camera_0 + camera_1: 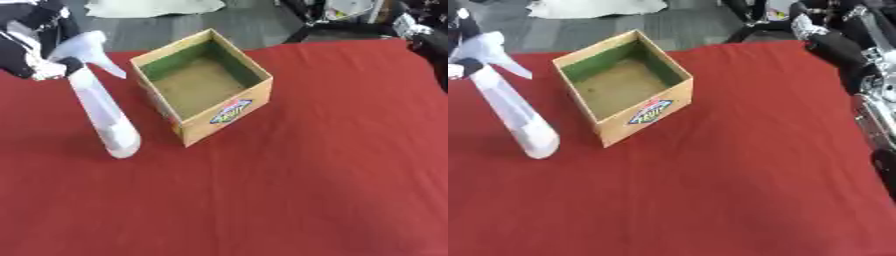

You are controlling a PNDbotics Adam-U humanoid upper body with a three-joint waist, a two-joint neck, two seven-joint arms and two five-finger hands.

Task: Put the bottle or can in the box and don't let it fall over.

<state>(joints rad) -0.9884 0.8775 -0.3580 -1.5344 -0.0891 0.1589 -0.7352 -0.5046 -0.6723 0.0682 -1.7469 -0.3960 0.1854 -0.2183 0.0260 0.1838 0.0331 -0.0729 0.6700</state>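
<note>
Near the table's [332, 165] left edge, the left hand [35, 50] is grasping the white spray bottle [101, 107] around its neck, fingers curled below the trigger head. The bottle is hanging tilted, base lowest, just left of the open wooden box [206, 87]. The step in hand is the carry. Next, the bottle needs lifting above the box rim, righting, then lowering upright. The right hand is showing at the right.

Bottle [105, 112] just left of box [229, 116]
</note>
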